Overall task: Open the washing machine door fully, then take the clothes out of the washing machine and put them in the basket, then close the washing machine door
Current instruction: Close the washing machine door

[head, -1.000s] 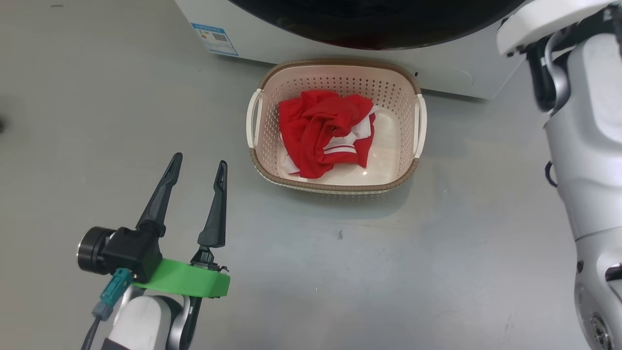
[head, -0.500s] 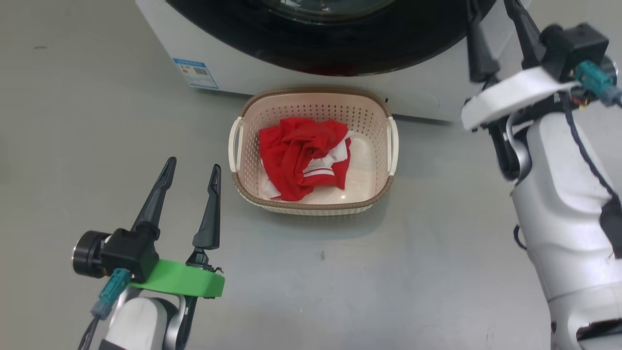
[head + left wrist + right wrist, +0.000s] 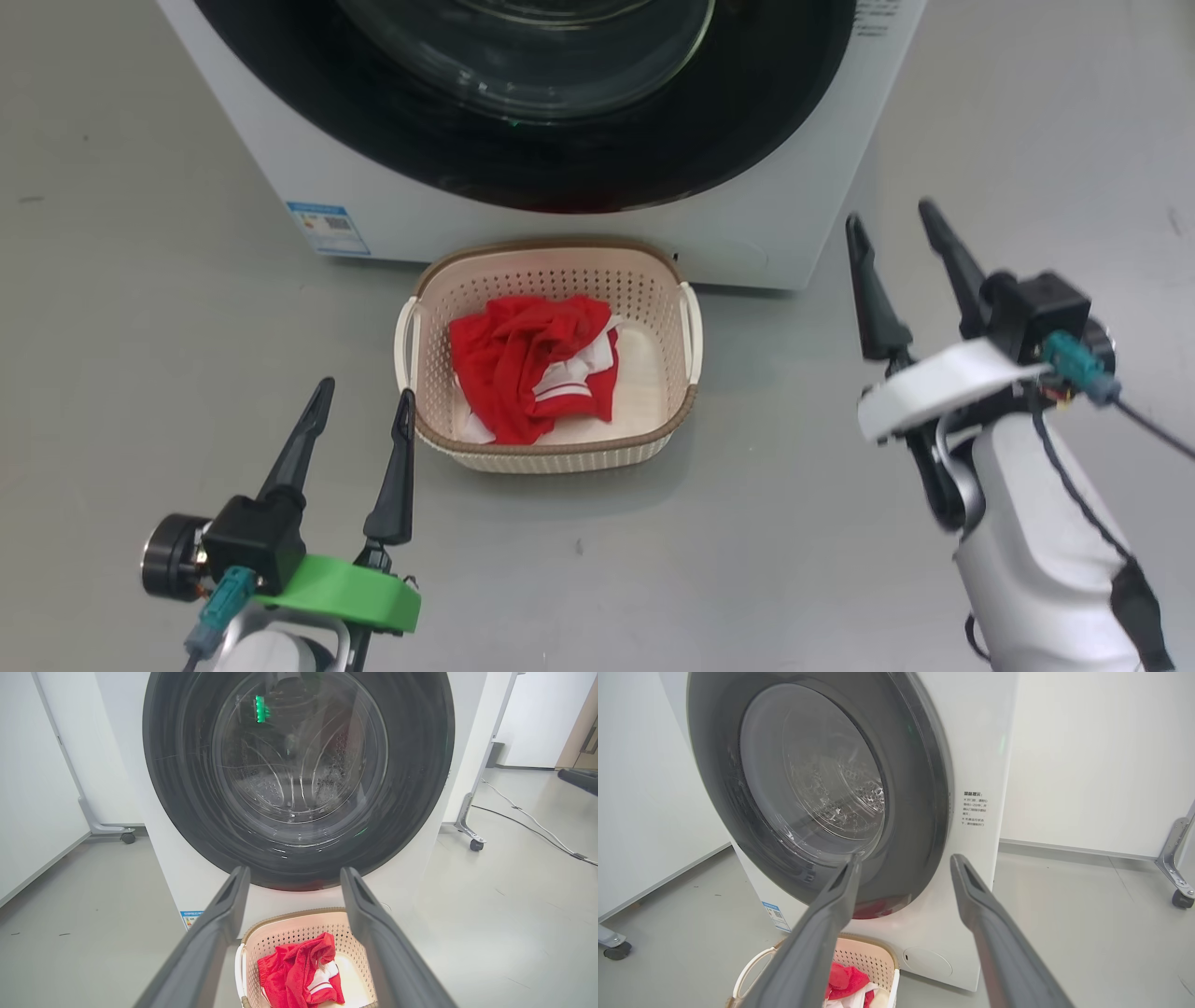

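The washing machine door (image 3: 523, 112) faces the robot, lying shut against the white washing machine (image 3: 775, 233), its glass bowl window at the centre. The basket (image 3: 551, 453) stands on the grey floor (image 3: 140, 280) just in front of the machine, below the door, its long axis parallel to the machine's front. The clothes (image 3: 523, 364) lie crumpled in its left half. A blue label (image 3: 327, 227) sits at the front's lower left and a block of small print (image 3: 975, 808) right of the door; neither is readable. The left gripper (image 3: 365, 388) hangs near the basket's left front corner, jaws apart and empty. The right gripper (image 3: 888, 212), likewise spread and empty, is off the machine's right corner, with bare floor around it
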Tool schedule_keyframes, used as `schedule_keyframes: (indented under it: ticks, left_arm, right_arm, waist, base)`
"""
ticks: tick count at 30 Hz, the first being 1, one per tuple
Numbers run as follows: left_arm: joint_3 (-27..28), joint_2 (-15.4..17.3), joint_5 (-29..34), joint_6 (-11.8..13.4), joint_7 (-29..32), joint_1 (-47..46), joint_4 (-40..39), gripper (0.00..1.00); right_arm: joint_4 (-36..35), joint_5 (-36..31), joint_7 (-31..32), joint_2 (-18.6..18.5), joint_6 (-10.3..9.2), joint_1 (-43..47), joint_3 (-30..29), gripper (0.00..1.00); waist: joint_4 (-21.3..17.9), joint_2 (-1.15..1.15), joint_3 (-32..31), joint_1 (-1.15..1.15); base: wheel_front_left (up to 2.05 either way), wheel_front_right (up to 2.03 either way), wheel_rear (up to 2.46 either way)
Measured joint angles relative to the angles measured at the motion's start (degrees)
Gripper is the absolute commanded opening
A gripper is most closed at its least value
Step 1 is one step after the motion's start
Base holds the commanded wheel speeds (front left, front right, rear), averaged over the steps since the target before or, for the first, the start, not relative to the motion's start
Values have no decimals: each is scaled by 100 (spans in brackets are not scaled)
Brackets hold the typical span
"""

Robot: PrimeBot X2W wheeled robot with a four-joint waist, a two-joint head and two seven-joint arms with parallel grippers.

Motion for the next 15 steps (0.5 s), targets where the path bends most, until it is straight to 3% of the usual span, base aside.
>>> schedule_keyframes:
  ticks: [15]
  left_arm:
    - [-13,93,0,55,2,618,125,100]
  right_arm:
    - [-578,134,0,51,-259,1844,-37,100]
  waist:
    - [-520,0,-774,0]
  base:
    - [0,0,0]
